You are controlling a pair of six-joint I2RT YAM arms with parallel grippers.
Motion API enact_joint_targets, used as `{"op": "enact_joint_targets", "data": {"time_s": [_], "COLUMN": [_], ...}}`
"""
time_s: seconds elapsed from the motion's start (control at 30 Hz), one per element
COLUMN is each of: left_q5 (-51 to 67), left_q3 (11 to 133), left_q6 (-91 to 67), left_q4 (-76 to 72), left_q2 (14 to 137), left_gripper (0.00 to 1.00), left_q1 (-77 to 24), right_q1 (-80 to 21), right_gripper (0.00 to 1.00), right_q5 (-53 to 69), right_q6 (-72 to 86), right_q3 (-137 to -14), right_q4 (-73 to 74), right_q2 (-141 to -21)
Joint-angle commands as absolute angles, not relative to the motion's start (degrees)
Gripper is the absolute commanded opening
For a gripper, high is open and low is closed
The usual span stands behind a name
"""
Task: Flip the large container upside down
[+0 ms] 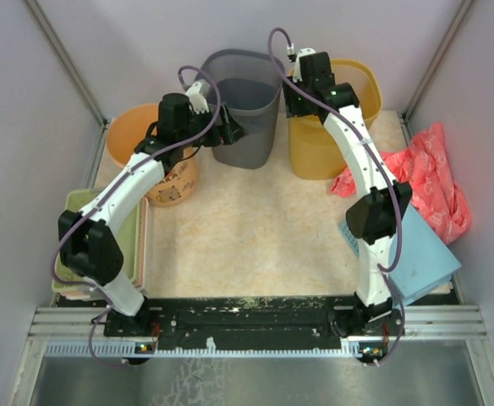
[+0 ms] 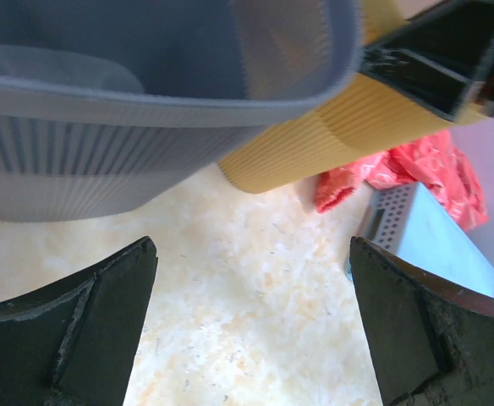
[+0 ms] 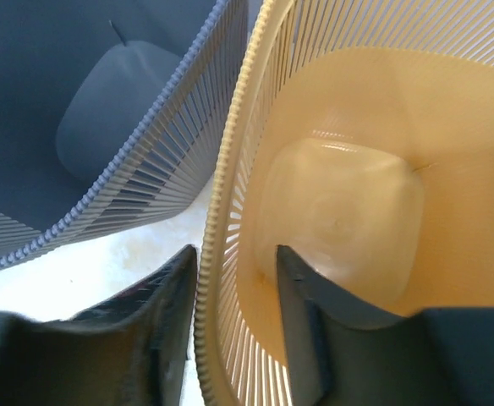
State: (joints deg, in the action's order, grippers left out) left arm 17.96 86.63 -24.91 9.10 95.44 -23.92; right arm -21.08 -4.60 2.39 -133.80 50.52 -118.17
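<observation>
Tall yellow ribbed plastic bin (image 1: 315,156), upright at the far right of the speckled table (image 1: 247,245) beside a grey slatted basket (image 1: 247,144); the right gripper (image 3: 236,254) straddles its rim, jaws narrowed, clamping indiscernible; the left gripper (image 2: 253,254) is spread wide beside the basket.

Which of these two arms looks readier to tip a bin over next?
Right, probably. The right gripper straddles the rim of the yellow basket, one finger inside, one outside. The left gripper hangs wide open beside the grey basket, gripping nothing.
</observation>
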Motion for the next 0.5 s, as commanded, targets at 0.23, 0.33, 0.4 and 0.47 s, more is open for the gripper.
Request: {"op": "enact_joint_targets", "data": {"time_s": [0.23,0.33,0.4,0.47], "left_q5": [23.17,22.64,20.13,16.01], "left_q3": [79.48,75.18,71.56,67.68], "left_q6": [-24.01,-23.88,-23.44,-24.06], "left_q4": [15.54,17.8,19.1,20.98], "left_q2": [79.03,73.57,69.49,65.31], "left_gripper": [0.99,0.99,0.99,0.99], "left_q1": [-29.57,-30.84,-31.27,-31.35], "right_q1": [-23.38,-23.38,-23.38,-23.33], "right_gripper": [0.0,0.0,0.0,0.0], "right_q5": [-6.05,-2.36,1.79,7.19], "right_q6": [3.63,4.52,5.73,7.94], "right_q3": [-138.23,-129.04,-121.52,-114.4], "right_q4": [51.46,46.26,41.41,37.25], "right_q2": [-110.46,-100.88,-93.3,-86.53]}}
